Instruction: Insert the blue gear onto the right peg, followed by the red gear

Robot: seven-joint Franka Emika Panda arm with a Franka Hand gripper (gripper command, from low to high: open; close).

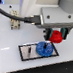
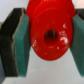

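The red gear (image 1: 55, 36) hangs in the air, with my gripper (image 1: 54, 34) shut on it, just above and to the exterior view's right of the plate. Up close, the red gear (image 2: 50, 32) fills the wrist view, its centre hole facing the camera, and teal pads (image 2: 22, 39) press its rim from both sides. The blue gear (image 1: 42, 48) lies flat on the white, black-bordered plate (image 1: 25, 53), at its end toward the exterior view's right. That gear sits on the right peg. A thin dark peg (image 1: 29, 50) stands on the plate's other half.
A small metal-and-beige fixture (image 1: 14, 22) stands on the white table (image 1: 6, 61) toward the exterior view's left. A black cable (image 1: 16, 17) runs to the gripper's grey housing, below the arm's large white body (image 1: 48, 8), which fills the upper part of the view.
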